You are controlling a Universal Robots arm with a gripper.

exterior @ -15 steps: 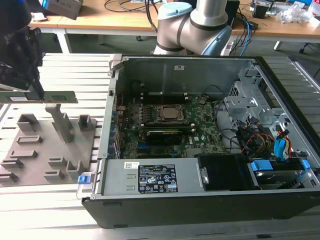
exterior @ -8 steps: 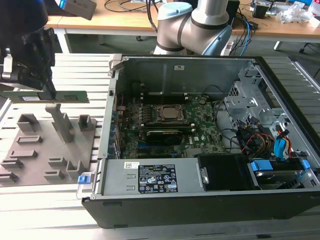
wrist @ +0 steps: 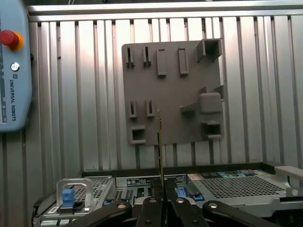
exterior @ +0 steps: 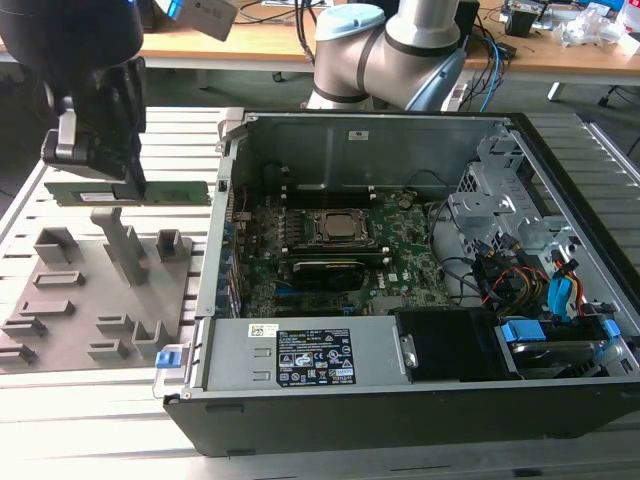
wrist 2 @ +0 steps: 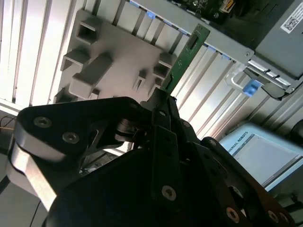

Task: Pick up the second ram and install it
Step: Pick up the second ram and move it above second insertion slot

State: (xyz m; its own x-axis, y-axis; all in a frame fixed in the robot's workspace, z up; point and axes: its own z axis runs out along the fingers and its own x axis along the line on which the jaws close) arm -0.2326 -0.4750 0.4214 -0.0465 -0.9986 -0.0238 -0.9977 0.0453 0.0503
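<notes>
above the grey tray (exterior: 85, 300), slim green ram (exterior: 175, 191)

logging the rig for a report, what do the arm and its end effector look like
The arm has silver-grey tube segments and rounded joints with pale blue caps. The end effector is black and bulky, with a silver-grey bracket on one side. In the second wrist view its black linkage fingers carry round screw heads.

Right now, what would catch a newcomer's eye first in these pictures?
First, the black gripper at the exterior view's left, clamped on a long green RAM stick held level close to the grey slotted holder tray. Next, the open computer case across the middle, with its green motherboard exposed.
</notes>
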